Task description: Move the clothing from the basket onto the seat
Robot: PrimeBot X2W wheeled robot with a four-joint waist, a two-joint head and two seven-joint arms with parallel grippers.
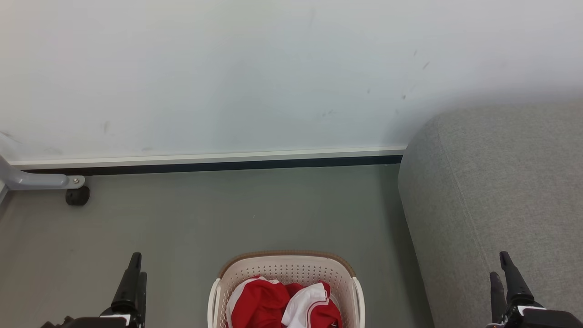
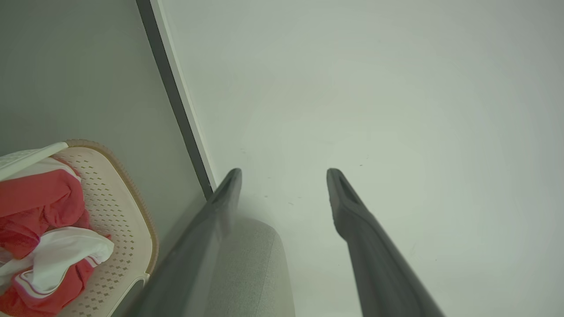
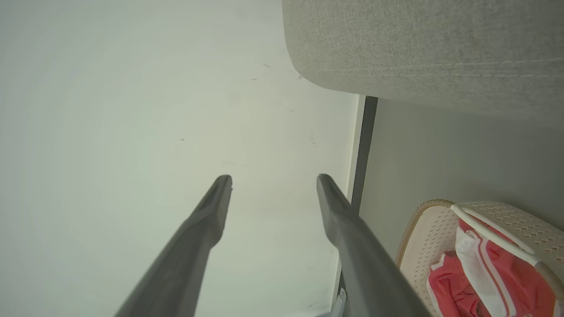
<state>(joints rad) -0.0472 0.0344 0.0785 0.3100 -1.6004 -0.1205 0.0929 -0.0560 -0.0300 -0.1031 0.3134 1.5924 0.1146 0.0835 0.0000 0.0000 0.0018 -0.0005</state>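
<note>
at the left gripper (image 2: 284, 172): two long dark fingers spread well apart, nothing between them, tips aimed at the wall (image 1: 227, 68).
below the left gripper: bare grey floor (image 1: 227, 209) in the head view; the fingers hang apart from the basket.
at the right gripper (image 3: 274, 177): fingers likewise parted, nothing between them, tips aimed at the same wall.
behind the right gripper: grey fabric of the seat (image 1: 492, 191) in the head view; contact with it cannot be told.
basket (image 1: 287, 271): between the two grippers, to the right of the left one and to the left of the right one, apart from both; it stands on the floor, with a cream perforated wall and a brown woven-look rim.
clothing (image 1: 259, 303): inside the basket, crumpled in a heap; plain red fabric lies on the side nearer the left gripper, and a white panel with thin stripes on the side nearer the right gripper.
seat, further detail: on the right gripper's side of the basket, near it, with a strip of floor between; rounded edge, and a stitched seam in the right wrist view; its far end reaches the wall.
skirting (image 1: 205, 166): beyond both pairs of fingertips, a dark band under a white strip along the foot of the wall.
outward of the left gripper: a grey metal leg (image 1: 41, 181) with a black caster (image 1: 76, 196), close to the skirting.
</note>
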